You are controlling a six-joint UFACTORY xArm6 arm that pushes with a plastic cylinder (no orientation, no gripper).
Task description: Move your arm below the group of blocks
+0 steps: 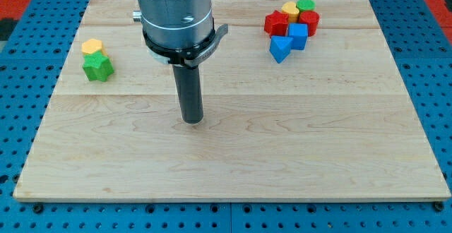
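A group of blocks sits at the view's top right: a red star-like block (276, 24), a yellow block (290, 10), a green round block (306, 6), a red block (308, 21), a blue cube (298, 36) and a blue triangular block (280, 49). My tip (192, 120) rests on the wooden board (233, 162) near its middle, well left of and lower than this group. It touches no block.
A yellow hexagonal block (92, 47) and a green star-like block (97, 67) sit together at the view's left. The arm's grey body (175, 10) rises above the rod. A blue pegboard (21, 85) surrounds the board.
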